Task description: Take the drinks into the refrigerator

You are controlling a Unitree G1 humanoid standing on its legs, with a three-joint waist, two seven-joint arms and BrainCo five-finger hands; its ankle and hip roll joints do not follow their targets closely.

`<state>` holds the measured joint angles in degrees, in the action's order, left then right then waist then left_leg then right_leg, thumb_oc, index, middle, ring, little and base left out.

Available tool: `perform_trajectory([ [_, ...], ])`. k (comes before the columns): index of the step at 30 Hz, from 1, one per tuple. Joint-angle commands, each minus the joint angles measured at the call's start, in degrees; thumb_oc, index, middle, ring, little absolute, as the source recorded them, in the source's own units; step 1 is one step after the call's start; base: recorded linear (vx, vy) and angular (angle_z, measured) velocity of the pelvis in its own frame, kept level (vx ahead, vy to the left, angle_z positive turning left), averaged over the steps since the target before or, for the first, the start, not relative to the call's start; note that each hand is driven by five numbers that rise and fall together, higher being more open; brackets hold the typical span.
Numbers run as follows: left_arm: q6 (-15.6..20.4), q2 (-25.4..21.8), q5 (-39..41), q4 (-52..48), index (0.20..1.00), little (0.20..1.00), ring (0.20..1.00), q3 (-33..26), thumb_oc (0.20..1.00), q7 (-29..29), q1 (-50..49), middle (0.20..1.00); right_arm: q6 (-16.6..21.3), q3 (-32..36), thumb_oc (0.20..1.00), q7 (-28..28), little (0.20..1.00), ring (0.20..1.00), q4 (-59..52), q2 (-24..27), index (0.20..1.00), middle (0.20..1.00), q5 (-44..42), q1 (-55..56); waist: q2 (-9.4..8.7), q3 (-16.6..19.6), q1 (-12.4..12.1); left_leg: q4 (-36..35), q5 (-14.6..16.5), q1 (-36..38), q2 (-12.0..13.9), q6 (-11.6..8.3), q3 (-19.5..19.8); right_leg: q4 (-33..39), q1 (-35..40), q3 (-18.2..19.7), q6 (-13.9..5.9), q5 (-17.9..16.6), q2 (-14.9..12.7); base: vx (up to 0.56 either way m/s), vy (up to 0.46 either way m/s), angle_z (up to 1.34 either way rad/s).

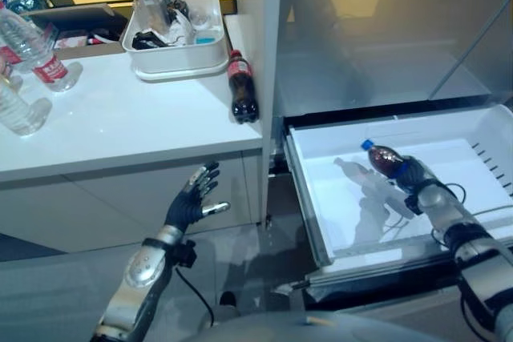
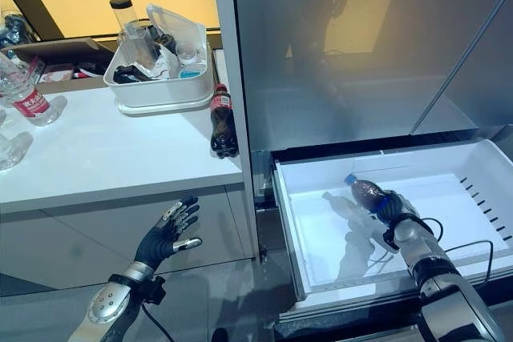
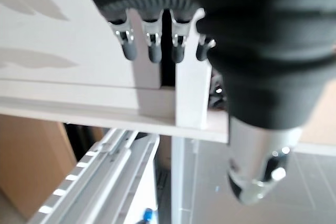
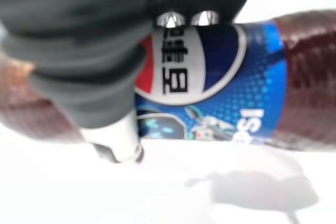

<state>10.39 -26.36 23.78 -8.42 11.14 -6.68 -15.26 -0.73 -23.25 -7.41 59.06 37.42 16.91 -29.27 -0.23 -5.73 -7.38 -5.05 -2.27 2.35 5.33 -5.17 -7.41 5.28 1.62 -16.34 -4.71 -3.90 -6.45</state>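
Note:
My right hand [image 1: 418, 184] is inside the pulled-out white refrigerator drawer [image 1: 308, 167], shut on a dark cola bottle with a blue cap and blue label [image 1: 383, 158], held tilted just above the drawer floor. The right wrist view has the bottle's label [image 4: 220, 93] close up under my fingers, with its shadow on the white floor. A second cola bottle with a red label [image 1: 242, 90] lies on the white counter [image 1: 120, 130] next to the refrigerator's side. My left hand [image 1: 191, 202] hangs open in front of the counter's cabinet, below its edge, holding nothing.
A white bin [image 1: 180, 52] of odds and ends stands at the counter's back. Clear water bottles [image 1: 36, 50] stand and lie at the counter's left end. The grey refrigerator door [image 2: 361, 38] rises above the drawer.

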Motion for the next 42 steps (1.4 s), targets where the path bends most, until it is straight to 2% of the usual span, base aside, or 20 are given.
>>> perform_trajectory([
  [1,2.80,-2.58,0.35,-7.62,1.000,1.000,1.000,-0.92,1.000,-0.17,0.81,1.000,0.51,-3.35,0.200,-1.50,0.200,0.200,3.20,1.55,0.200,0.200,5.76,-11.37,-3.06,-0.25,-0.64,0.05,2.54,-0.25,-1.29,1.56,0.14,-0.28,1.29,-0.74,-4.30,-0.11,-2.18,-0.03,0.000,0.04],
  [5,2.52,-2.45,-0.91,-5.93,1.000,1.000,1.000,-0.23,1.000,-0.30,1.47,1.000,0.10,-5.93,0.200,-0.69,0.200,0.200,3.33,-0.41,0.200,0.200,10.57,-11.44,-2.68,-1.21,-0.78,0.05,2.19,-1.18,-1.42,1.58,0.69,-0.28,0.62,-0.90,-4.24,-0.29,-2.28,-0.04,-0.004,0.04],
  [9,2.29,-1.81,-1.26,-4.86,1.000,1.000,1.000,-0.66,1.000,0.09,1.71,1.000,-0.63,-6.92,0.200,-0.82,0.200,0.200,-1.29,-0.91,0.200,0.200,15.84,-10.13,-2.38,-1.74,-0.63,0.05,1.93,-1.80,-1.50,1.64,0.95,-0.28,0.18,-0.96,-4.23,-0.40,-2.35,-0.02,-0.003,0.09],
  [10,2.25,-1.66,-1.48,-4.73,1.000,1.000,1.000,-0.93,1.000,0.00,1.85,1.000,-0.58,-7.15,0.304,-0.48,0.304,0.304,-2.89,-1.07,0.304,0.304,17.22,-9.40,-2.30,-1.90,-0.57,0.05,1.92,-1.90,-1.49,1.64,0.99,-0.28,0.13,-0.98,-4.24,-0.42,-2.37,0.00,0.000,0.00],
  [11,2.29,-1.43,-1.56,-4.45,1.000,1.000,1.000,-1.14,1.000,0.07,2.00,1.000,-0.95,-6.57,1.000,-0.28,1.000,1.000,-4.39,-1.24,1.000,1.000,18.47,-8.23,-2.14,-1.87,-0.46,0.05,1.92,-1.97,-1.53,1.67,1.04,-0.28,0.10,-1.06,-4.24,-0.41,-2.42,0.00,0.000,0.00],
  [16,2.49,0.23,-3.25,-2.11,1.000,1.000,1.000,-1.18,1.000,1.39,3.23,1.000,-1.91,-4.68,1.000,-1.02,1.000,1.000,-5.90,-3.28,1.000,1.000,21.00,-4.38,-1.72,-1.69,-0.51,0.05,2.11,-1.85,-1.58,1.71,1.29,-0.28,0.53,-1.58,-4.20,-0.16,-2.77,0.00,-0.001,0.01],
  [21,2.93,0.99,-3.96,-1.49,1.000,1.000,1.000,-0.91,1.000,2.05,3.77,1.000,-2.12,-5.69,1.000,-1.40,1.000,1.000,-3.51,-5.06,1.000,1.000,22.81,-3.96,-1.70,-1.74,-0.63,0.05,2.21,-1.73,-1.50,1.64,1.34,-0.28,0.67,-1.58,-4.15,0.01,-2.77,0.00,-0.002,0.03],
  [25,3.02,1.13,-4.24,-1.21,1.000,1.000,1.000,-0.81,1.000,2.90,4.12,1.000,-1.89,-5.98,1.000,-2.13,1.000,1.000,0.68,-6.81,1.000,1.000,20.45,-4.57,-1.81,-1.73,-0.84,0.05,2.18,-1.67,-1.42,1.54,1.37,-0.28,0.80,-1.71,-4.12,0.04,-2.75,0.00,0.000,0.00],
  [29,2.89,0.98,-4.35,-1.08,1.000,1.000,1.000,-1.07,1.000,3.09,4.16,1.000,-1.20,-4.84,1.000,-2.40,1.000,1.000,-0.53,-6.45,1.000,1.000,16.55,-4.55,-1.98,-1.66,-0.69,0.05,2.16,-1.64,-1.35,1.54,1.41,-0.28,0.82,-1.81,-4.14,-0.03,-2.79,0.00,0.000,0.00],
  [32,2.75,0.95,-4.54,-0.96,1.000,1.000,1.000,-1.70,1.000,3.11,4.16,1.000,-0.21,-2.12,1.000,-2.53,1.000,1.000,-5.17,-5.44,1.000,1.000,11.58,-3.20,-2.12,-1.53,-0.24,0.05,2.21,-1.59,-1.31,1.57,1.31,-0.28,0.85,-1.84,-4.15,-0.04,-2.78,0.00,0.000,0.00],
  [33,2.58,0.95,-4.53,-0.61,1.000,1.000,1.000,-2.16,1.000,3.20,4.26,1.000,0.78,1.91,1.000,-3.40,1.000,1.000,-8.78,-5.64,1.000,1.000,5.25,-0.39,-2.19,-1.40,0.21,0.05,2.24,-1.45,-1.33,1.65,1.23,-0.28,0.90,-1.81,-4.19,-0.08,-2.72,0.00,0.000,0.00],
  [35,2.61,0.74,-4.56,-0.45,1.000,1.000,1.000,-2.11,1.000,3.05,4.06,1.000,1.49,3.83,1.000,-3.38,1.000,1.000,-10.13,-4.52,1.000,1.000,2.44,0.37,-2.35,-1.28,0.15,0.05,2.29,-1.39,-1.33,1.67,1.24,-0.28,0.98,-1.80,-4.21,-0.04,-2.74,0.00,0.000,0.00],
  [38,2.58,0.25,-4.46,0.35,1.000,1.000,1.000,-2.13,1.000,2.95,3.68,1.000,4.86,11.38,1.000,-5.10,1.000,1.000,-13.09,-4.23,1.000,1.000,-12.42,2.98,-2.50,-0.95,0.80,0.05,2.57,-0.83,-1.35,1.78,1.03,-0.28,1.21,-1.61,-4.21,0.04,-2.67,0.00,0.000,0.00],
  [40,2.52,-0.09,-4.49,0.49,1.000,1.000,1.000,-2.33,1.000,2.84,3.24,1.000,5.65,13.62,1.000,-5.20,1.000,1.000,-15.49,-3.96,1.000,1.000,-15.28,4.23,-2.60,-0.87,0.86,0.05,2.71,-0.63,-1.29,1.80,0.93,-0.28,1.31,-1.48,-4.21,0.15,-2.63,0.00,0.000,0.00],
  [41,2.52,-0.18,-4.73,0.97,1.000,1.000,1.000,-2.69,1.000,2.89,2.91,1.000,7.53,17.17,1.000,-5.29,1.000,1.000,-19.36,-3.54,1.000,1.000,-20.04,6.70,-2.67,-0.70,1.27,0.05,2.92,-0.29,-1.26,1.86,0.75,-0.28,1.43,-1.22,-4.20,0.22,-2.60,0.00,0.000,0.00],
  [42,2.52,-0.21,-4.73,0.97,1.000,1.000,1.000,-2.64,1.000,2.89,2.91,1.000,7.50,17.24,1.000,-5.27,1.000,1.000,-19.44,-3.53,1.000,1.000,-20.03,6.80,-2.67,-0.69,1.20,0.05,2.93,-0.27,-1.26,1.86,0.73,-0.28,1.43,-1.20,-4.20,0.22,-2.60,0.00,0.000,0.00],
])
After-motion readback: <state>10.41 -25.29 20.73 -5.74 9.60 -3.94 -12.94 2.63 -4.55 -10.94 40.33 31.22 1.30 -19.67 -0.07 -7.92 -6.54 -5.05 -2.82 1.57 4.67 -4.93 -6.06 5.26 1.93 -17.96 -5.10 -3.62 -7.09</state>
